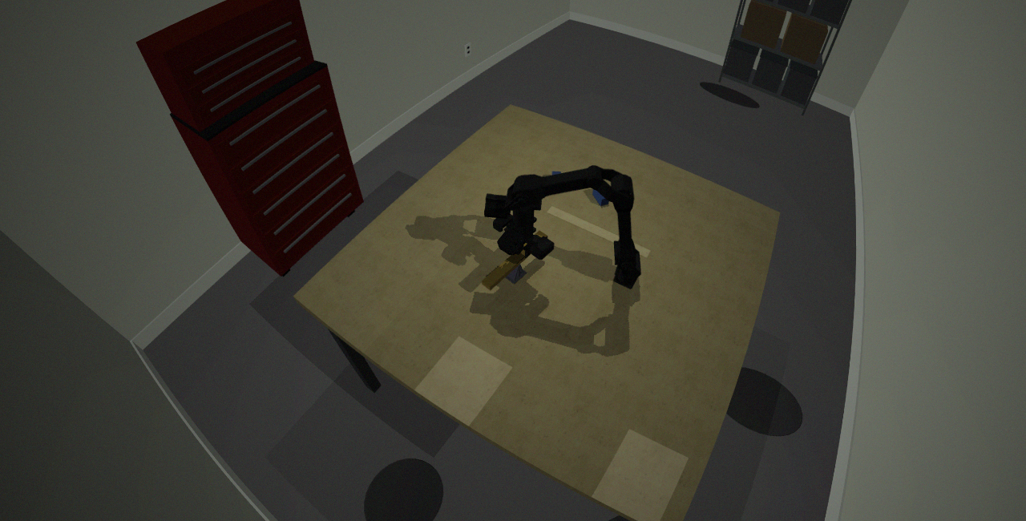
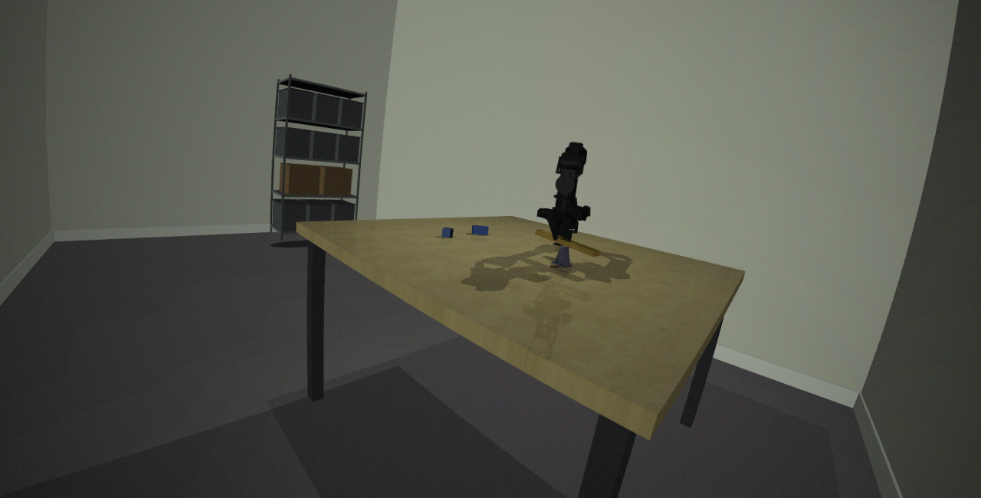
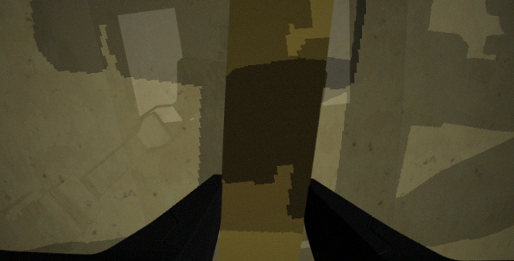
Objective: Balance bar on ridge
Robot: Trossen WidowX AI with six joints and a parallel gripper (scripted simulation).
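Observation:
The yellow-brown bar is held over the small blue-grey ridge near the middle of the table. My gripper is shut on the bar and points down. In the side view the bar slopes a little down to the right, and its ends are off the table. The bar sits at the ridge's top; I cannot tell if they touch. In the wrist view the ridge shows beside the bar.
Two small blue blocks lie on the table's far side, behind the arm; one also shows in the overhead view. A red tool chest and a metal shelf stand off the table.

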